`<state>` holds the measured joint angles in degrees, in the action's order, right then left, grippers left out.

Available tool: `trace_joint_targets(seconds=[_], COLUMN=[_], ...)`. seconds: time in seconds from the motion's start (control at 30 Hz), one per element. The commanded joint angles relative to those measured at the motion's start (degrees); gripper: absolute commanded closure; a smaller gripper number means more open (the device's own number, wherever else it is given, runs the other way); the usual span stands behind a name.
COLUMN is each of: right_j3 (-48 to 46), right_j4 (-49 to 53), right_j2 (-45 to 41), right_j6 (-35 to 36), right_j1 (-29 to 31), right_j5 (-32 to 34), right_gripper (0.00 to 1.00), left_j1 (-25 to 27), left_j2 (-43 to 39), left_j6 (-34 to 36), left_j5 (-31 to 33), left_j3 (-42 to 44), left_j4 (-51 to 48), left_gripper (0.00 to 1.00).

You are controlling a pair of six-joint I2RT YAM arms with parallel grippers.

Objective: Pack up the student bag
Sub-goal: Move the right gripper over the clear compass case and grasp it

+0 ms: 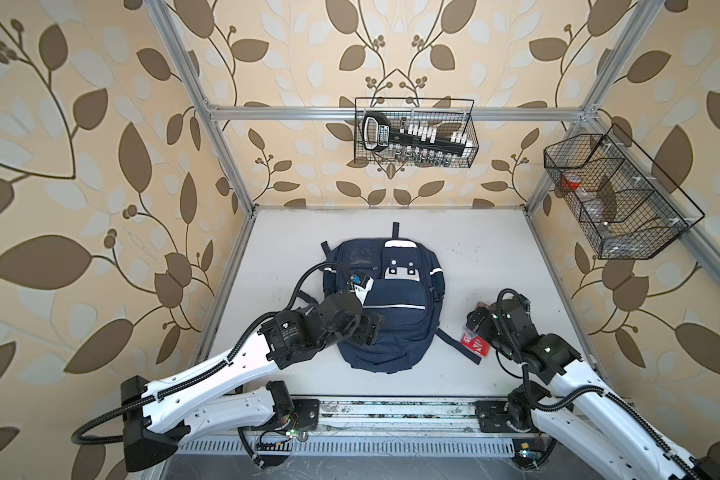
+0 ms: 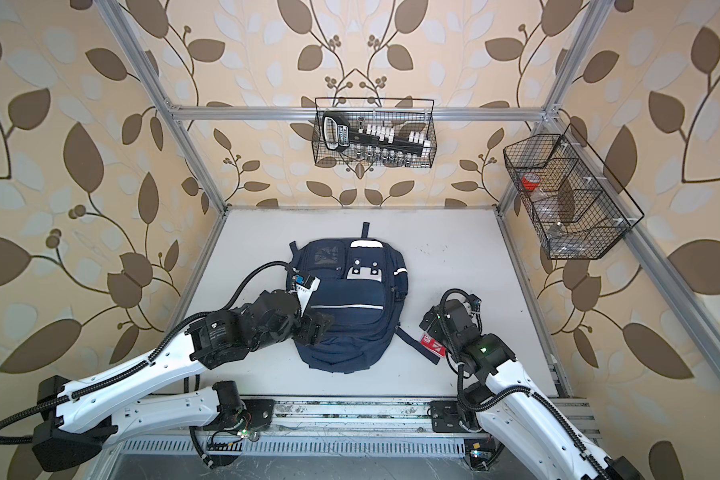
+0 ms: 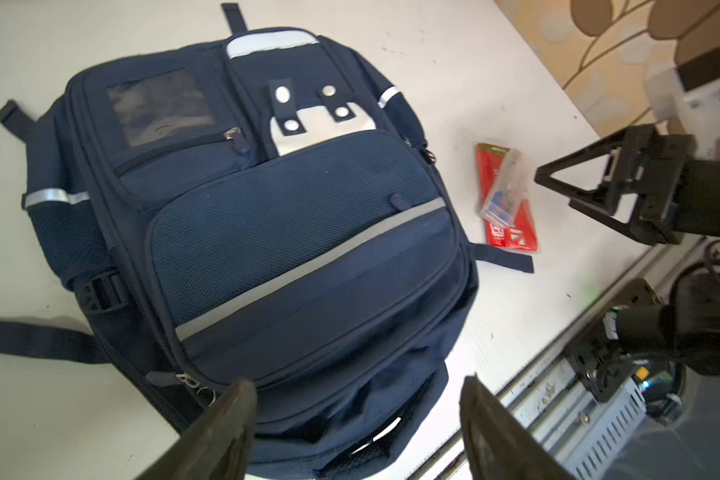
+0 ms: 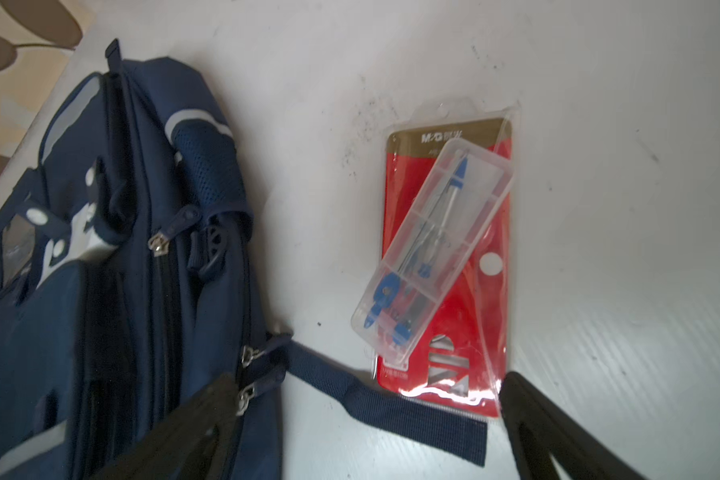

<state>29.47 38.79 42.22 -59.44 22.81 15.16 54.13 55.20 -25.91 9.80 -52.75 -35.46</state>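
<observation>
One student bag flat on table (red packet near).

Overhead pair facing down, close wrist cameras, sharing bag

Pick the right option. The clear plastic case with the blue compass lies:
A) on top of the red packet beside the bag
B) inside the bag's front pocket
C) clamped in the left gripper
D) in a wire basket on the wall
A: in the right wrist view the clear case rests across the red packet on the table, beside the student bag.
</observation>
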Motion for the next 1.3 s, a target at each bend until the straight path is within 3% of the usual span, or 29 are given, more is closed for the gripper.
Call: trace_joint_targets(seconds=[0.0, 0.1, 0.33, 0.57, 0.67, 0.83, 1.03, 1.27], right_j3=[-0.98, -1.69, -0.08, 2.44, 2.55, 5.67, 8.17, 8.58], right_j4=[-3.66, -8.43, -12.65, -11.65, -12.39, -9.81, -10.08, -11.45], right_j2=[4.75, 9.86, 19.47, 25.25, 26.90, 28.09, 32.52, 34.27], right_j6=[5.42, 11.53, 15.68, 17.25, 17.12, 15.71, 14.40, 13.22], right_j1=[-5.48, -11.50, -20.62, -20.43, -20.11, -15.19, -12.79, -11.57], right_j5=[1.12, -1.85, -7.43, -8.35, -11.71, -7.40, -7.63, -9.27], right_gripper=[0.02, 0.03, 0.13, 0.20, 0.29, 0.30, 0.30, 0.38], left_j1=[-3.76, -4.03, -4.12, -4.12, -4.12, -4.12, -4.12, -4.12], left_j2=[1.34, 1.16, -0.91, -1.23, -0.56, -0.42, -2.03, -1.90], left_j6=[-4.04, -4.37, -6.15, -6.35, -6.78, -7.71, -7.09, -2.61], left_j5=[-5.40, -5.85, -7.06, -9.30, -9.90, -12.88, -10.55, -8.28], left_j3=[0.19, 1.40, 3.67, 4.22, 4.32, 4.77, 5.28, 1.96], left_j4=[-0.36, 1.03, 1.42, 2.16, 2.24, 2.97, 0.10, -7.41], left_gripper=[0.27, 0.28, 0.28, 0.27, 0.27, 0.29, 0.25, 0.24])
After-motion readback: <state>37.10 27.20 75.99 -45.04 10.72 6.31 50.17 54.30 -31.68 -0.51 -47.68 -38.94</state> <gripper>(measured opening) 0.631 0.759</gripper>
